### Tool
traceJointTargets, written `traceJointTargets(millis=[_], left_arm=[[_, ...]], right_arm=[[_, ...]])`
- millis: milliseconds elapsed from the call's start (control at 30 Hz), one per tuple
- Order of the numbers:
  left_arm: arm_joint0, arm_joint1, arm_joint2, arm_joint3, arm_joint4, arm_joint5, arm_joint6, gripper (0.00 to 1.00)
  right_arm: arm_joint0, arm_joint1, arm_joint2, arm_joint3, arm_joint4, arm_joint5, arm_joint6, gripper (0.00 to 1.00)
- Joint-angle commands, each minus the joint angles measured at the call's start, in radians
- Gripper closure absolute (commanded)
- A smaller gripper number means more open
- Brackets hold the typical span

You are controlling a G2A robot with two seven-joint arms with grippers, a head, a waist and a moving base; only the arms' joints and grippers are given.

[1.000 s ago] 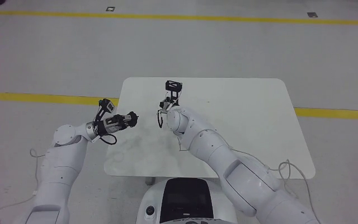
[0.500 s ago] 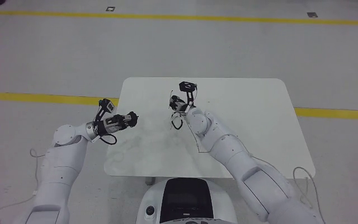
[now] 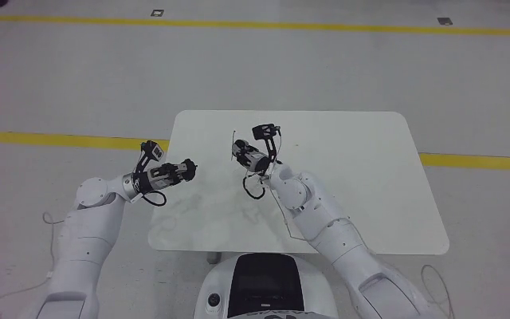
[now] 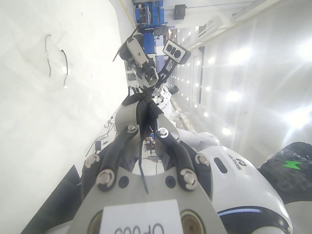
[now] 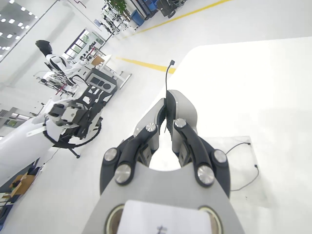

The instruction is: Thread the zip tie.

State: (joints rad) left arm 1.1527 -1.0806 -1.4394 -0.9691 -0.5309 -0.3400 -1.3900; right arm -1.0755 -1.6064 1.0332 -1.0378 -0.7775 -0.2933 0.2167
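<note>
Right claw [image 5: 166,98] clamps the zip tie [image 5: 166,79], head protruding, while left claw [image 4: 145,108], at its eight o'clock, pinches a black strip [image 4: 141,157]; threading looks unstarted, needing the ends brought together and aligned.

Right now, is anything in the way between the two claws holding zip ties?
Nothing visible. The left gripper holds the left zip tie, the right gripper holds the right zip tie, and only air lies between them above the table. Spare zip ties lie flat on it.

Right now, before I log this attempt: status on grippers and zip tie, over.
Right gripper shut on zip tie, head out front. Left gripper shut on black strip. Grippers apart. Loose ties flat on table, below.
</note>
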Motion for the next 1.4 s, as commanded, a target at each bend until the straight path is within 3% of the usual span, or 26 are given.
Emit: traceJointTargets(millis=[0,167,333,600,833,1367], left_arm=[[0.0,0.0,0.0,0.0,0.0,0.0,0.0,1.0],[0.0,0.0,0.0,0.0,0.0,0.0,0.0,1.0],[0.0,0.0,0.0,0.0,0.0,0.0,0.0,1.0],[0.0,0.0,0.0,0.0,0.0,0.0,0.0,1.0],[0.0,0.0,0.0,0.0,0.0,0.0,0.0,1.0],[0.0,0.0,0.0,0.0,0.0,0.0,0.0,1.0]], right_arm=[[0.0,0.0,0.0,0.001,0.0,0.0,0.0,1.0],[-0.003,0.0,-0.001,-0.004,-0.004,0.004,-0.007,1.0],[-0.061,0.006,-0.006,-0.064,-0.055,-0.008,-0.143,1.0],[-0.114,-0.005,-0.075,-0.081,-0.14,-0.006,-0.36,1.0],[-0.116,-0.018,-0.143,-0.065,-0.287,0.064,-0.551,1.0],[-0.116,-0.018,-0.143,-0.065,-0.287,0.064,-0.551,1.0]])
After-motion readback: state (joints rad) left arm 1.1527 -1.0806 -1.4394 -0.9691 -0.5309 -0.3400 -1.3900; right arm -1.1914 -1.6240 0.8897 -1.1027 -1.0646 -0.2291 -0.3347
